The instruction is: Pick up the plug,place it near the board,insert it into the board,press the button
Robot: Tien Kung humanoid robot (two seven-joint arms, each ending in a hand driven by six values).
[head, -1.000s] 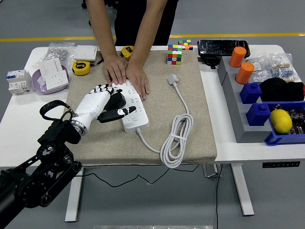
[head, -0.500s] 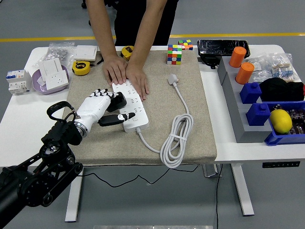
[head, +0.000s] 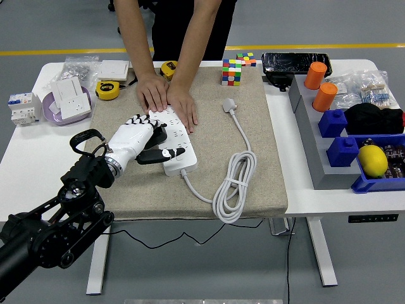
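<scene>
My left hand (head: 150, 142), white with black fingers, lies over the near half of the white power strip (head: 180, 147) on the beige mat. Its fingers are curled round a black plug (head: 157, 134), which sits on the strip's top face. One black finger (head: 166, 154) stretches along the strip's near end. A person at the far side presses both hands (head: 168, 99) flat on the strip's far end. The strip's own white plug (head: 229, 105) lies loose on the mat to the right, its cable coiled (head: 234, 182) near the front edge. The right arm is out of the picture.
A Rubik's cube (head: 231, 71) stands at the mat's far edge. Left of the mat are a yellow tape measure (head: 107, 90), a purple bowl with a white socket (head: 68, 101) and a breaker (head: 21, 108). Blue and grey bins (head: 354, 145) with orange cups and a lemon fill the right.
My left forearm has swung up and to the right, and the hand has settled a little further onto the strip with the black plug. The person's hands have stayed put.
</scene>
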